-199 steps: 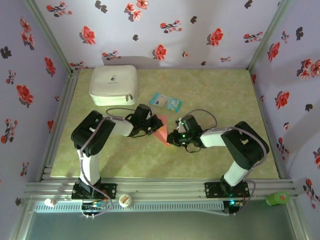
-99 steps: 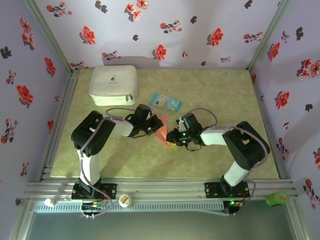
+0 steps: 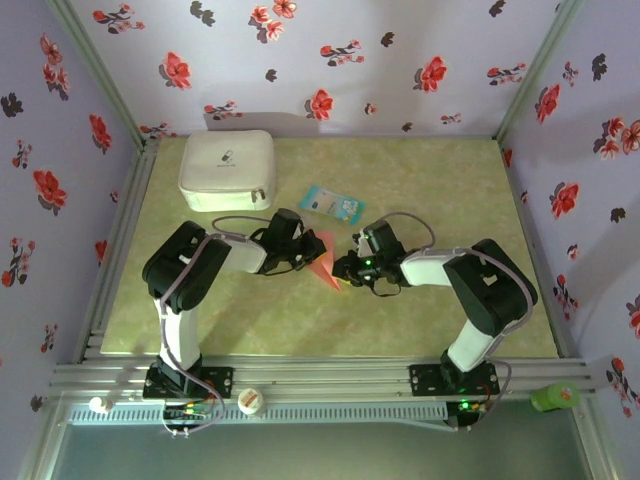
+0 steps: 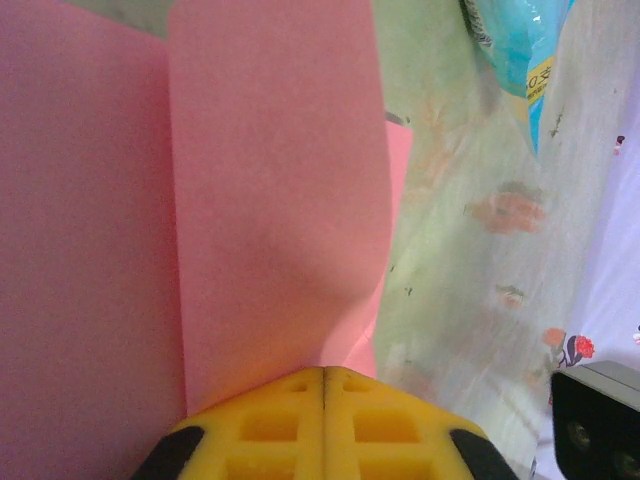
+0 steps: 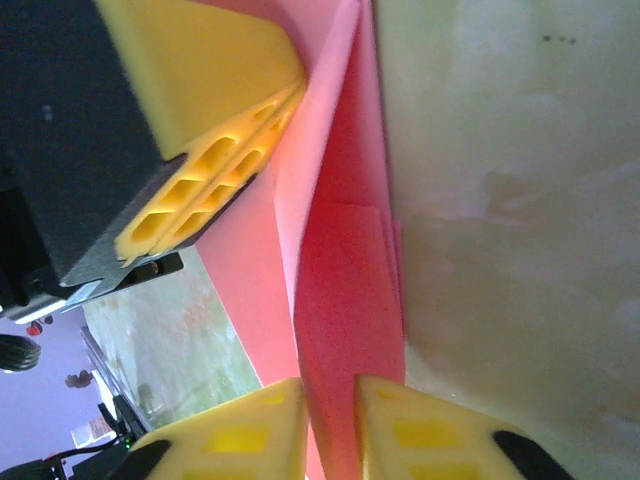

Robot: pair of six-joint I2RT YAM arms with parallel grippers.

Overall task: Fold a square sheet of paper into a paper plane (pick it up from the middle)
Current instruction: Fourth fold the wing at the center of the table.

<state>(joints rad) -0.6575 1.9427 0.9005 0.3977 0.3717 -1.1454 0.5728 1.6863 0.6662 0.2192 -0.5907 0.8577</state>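
The salmon-pink sheet of paper (image 3: 323, 256), folded into a narrow pointed shape, lies mid-table between my two grippers. My left gripper (image 3: 304, 255) comes in from the left and is shut on the paper's left side. In the left wrist view its yellow fingertips (image 4: 300, 410) meet with pink paper (image 4: 270, 200) running out from them. My right gripper (image 3: 341, 272) is closing on the near right end. In the right wrist view a raised darker fold of the paper (image 5: 345, 280) fills the narrow gap of my right gripper (image 5: 330, 390), and the left gripper's yellow fingers (image 5: 215, 190) rest against the paper.
A white zip case (image 3: 228, 170) sits at the back left of the green mat. A light-blue printed packet (image 3: 332, 204) lies just behind the paper, also at the top of the left wrist view (image 4: 510, 50). Floral walls enclose three sides.
My right gripper has shifted slightly toward the back and the left, closer along the paper. The left gripper and the paper stay where they were.
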